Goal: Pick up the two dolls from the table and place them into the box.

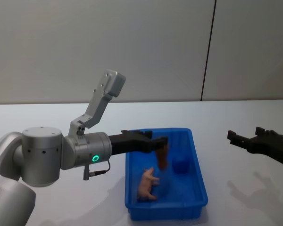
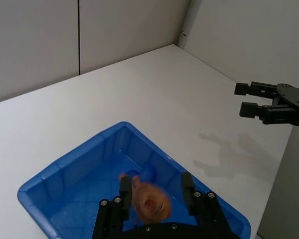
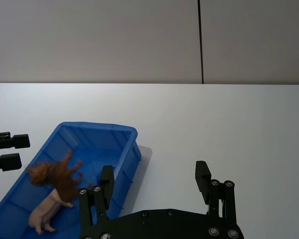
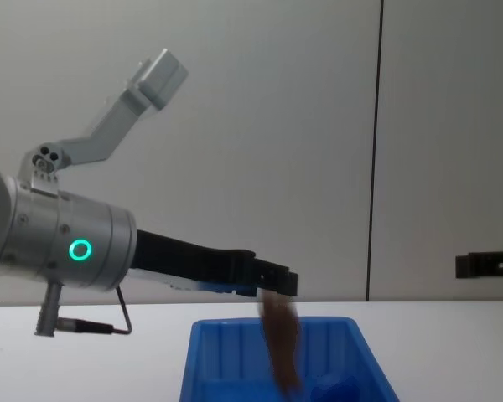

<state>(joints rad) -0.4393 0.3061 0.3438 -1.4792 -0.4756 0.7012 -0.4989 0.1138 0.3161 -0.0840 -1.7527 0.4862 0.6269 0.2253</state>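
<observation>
Over the box (image 1: 196, 178), toward its 12 o'clock end: left gripper (image 1: 161, 141), reaching in from 9 o'clock at the end of a black forearm, fingers (image 2: 125, 191) spread apart with a clear gap between them and gripping nothing. Just under those fingers, blurred and free of both pads: reddish-brown doll (image 1: 162, 157), in mid-air above the bin floor, seen from the chest camera as a brown streak (image 4: 281, 342) hanging below the fingertip and reaching down inside the blue walls. From the left wrist camera, same doll (image 2: 150, 201) between the two fingers, touching neither.

On the box floor, toward the 7 o'clock corner: pale pink pig doll (image 1: 148, 184), on its side, legs pointing toward 3 o'clock; also seen from the right wrist camera (image 3: 46, 211) just beside the brown doll (image 3: 59, 175). Near the box's middle, toward 1 o'clock of the pig: rounded blue object (image 1: 180, 165), hard to tell apart from the blue floor.

Box itself resting on the white table (image 1: 245, 188), long axis running 12 to 6.

Well apart at 3 o'clock of the box, above the bare tabletop: right gripper (image 1: 244, 137), fingers (image 3: 203, 175) wide apart and holding nothing, pointing toward 9 o'clock.
</observation>
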